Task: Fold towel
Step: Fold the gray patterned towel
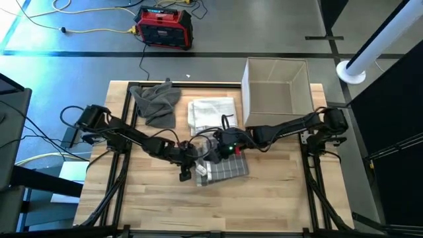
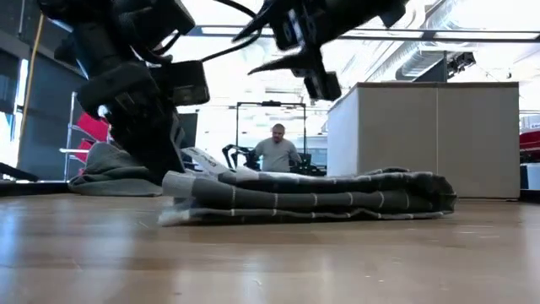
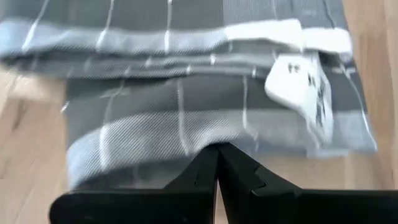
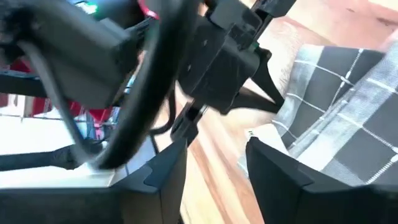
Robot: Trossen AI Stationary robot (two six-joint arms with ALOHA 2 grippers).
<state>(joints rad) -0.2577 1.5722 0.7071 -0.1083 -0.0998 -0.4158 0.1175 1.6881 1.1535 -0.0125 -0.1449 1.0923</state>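
Note:
A grey plaid towel (image 1: pixel 223 166) lies folded in several layers on the wooden table, with a white label (image 3: pixel 300 82) on top near one end. My left gripper (image 3: pixel 217 149) is shut, its tips at the towel's left end (image 2: pixel 179 182), low over the table. My right gripper (image 4: pixel 214 163) is open and hangs above the towel's middle (image 2: pixel 314 78), clear of it, with the left arm's wrist showing ahead of it. My left gripper has its shut fingertips against the left end of the folded towel (image 3: pixel 186 140), coming in low from the table's left. I cannot tell whether any cloth is between the fingers. The towel lies flat on the table.
A white folded towel (image 1: pixel 211 111) and a crumpled grey cloth (image 1: pixel 157 102) lie at the far side of the table. An open beige box (image 1: pixel 277 92) stands at the far right. Bare wood lies along the near edge (image 1: pixel 218 208). A person (image 2: pixel 278 152) stands beyond the table.

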